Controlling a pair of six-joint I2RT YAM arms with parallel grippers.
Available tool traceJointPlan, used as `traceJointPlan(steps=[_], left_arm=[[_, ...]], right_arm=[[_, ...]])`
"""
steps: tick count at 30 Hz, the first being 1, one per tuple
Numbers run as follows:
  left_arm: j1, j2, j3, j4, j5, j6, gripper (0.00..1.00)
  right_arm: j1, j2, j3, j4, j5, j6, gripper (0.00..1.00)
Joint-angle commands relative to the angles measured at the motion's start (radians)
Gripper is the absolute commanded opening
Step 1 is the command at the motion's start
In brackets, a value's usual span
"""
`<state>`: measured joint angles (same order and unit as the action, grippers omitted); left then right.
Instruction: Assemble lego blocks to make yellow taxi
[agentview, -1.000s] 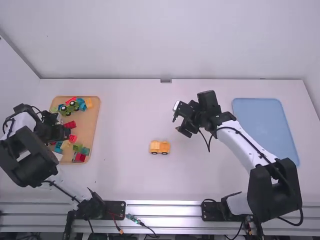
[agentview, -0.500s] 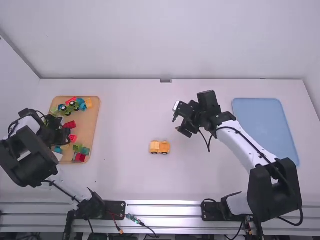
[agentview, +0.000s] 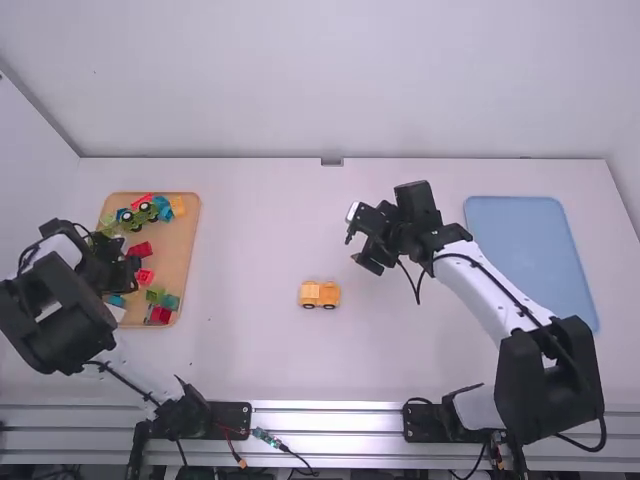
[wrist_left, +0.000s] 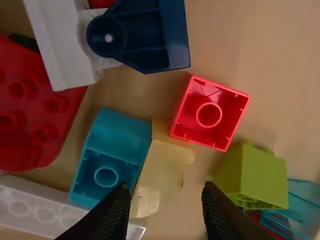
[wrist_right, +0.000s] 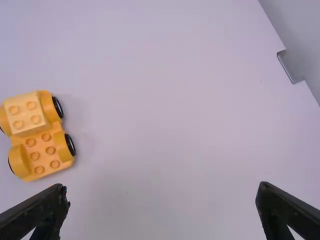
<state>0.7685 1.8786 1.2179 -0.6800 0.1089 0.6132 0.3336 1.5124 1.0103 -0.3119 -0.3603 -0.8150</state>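
The yellow-orange car base with one lighter yellow block on it stands mid-table; the right wrist view shows the car base too, studs up, the lighter block at one end. My left gripper is low over the left tray. In the left wrist view my left gripper is open around a pale yellow block, which lies beside a teal block and a red block. My right gripper is above the table, behind and right of the car; in its wrist view the right gripper is open, holding nothing.
The wooden tray holds several loose blocks, including a green wheeled piece and an orange-yellow block at its far end. A blue tray lies at the right. A white block and a green block lie near the left fingers.
My left gripper has shifted slightly within the tray area, its wrist moving a little toward the camera and down. The right arm and the car base have not moved.
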Motion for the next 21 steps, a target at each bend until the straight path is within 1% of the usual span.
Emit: traceJointPlan(steps=[1,4,7,9,16,19,21], left_arm=[[0.005,0.005,-0.026,0.010,-0.022,-0.006,0.42],[-0.002,0.005,-0.043,0.023,-0.016,0.018,0.40],[-0.004,0.005,-0.051,0.037,-0.016,0.011,0.40],[-0.001,0.005,-0.052,0.028,-0.011,0.012,0.36],[-0.005,0.005,-0.052,0.009,0.006,0.012,0.35],[-0.009,0.005,-0.052,0.000,0.007,0.011,0.32],[-0.014,0.005,-0.052,-0.012,0.006,0.008,0.32]], right_arm=[[-0.006,-0.017,0.026,-0.004,-0.005,0.006,0.99],[-0.006,-0.017,0.026,-0.003,-0.005,0.006,0.99],[-0.006,-0.017,0.026,-0.003,-0.005,0.006,0.99],[-0.006,-0.017,0.026,-0.003,-0.005,0.006,0.99],[-0.006,-0.017,0.026,-0.004,-0.005,0.006,0.99],[-0.006,-0.017,0.026,-0.005,-0.005,0.006,0.99],[-0.009,-0.017,0.025,-0.006,-0.005,0.006,0.99]])
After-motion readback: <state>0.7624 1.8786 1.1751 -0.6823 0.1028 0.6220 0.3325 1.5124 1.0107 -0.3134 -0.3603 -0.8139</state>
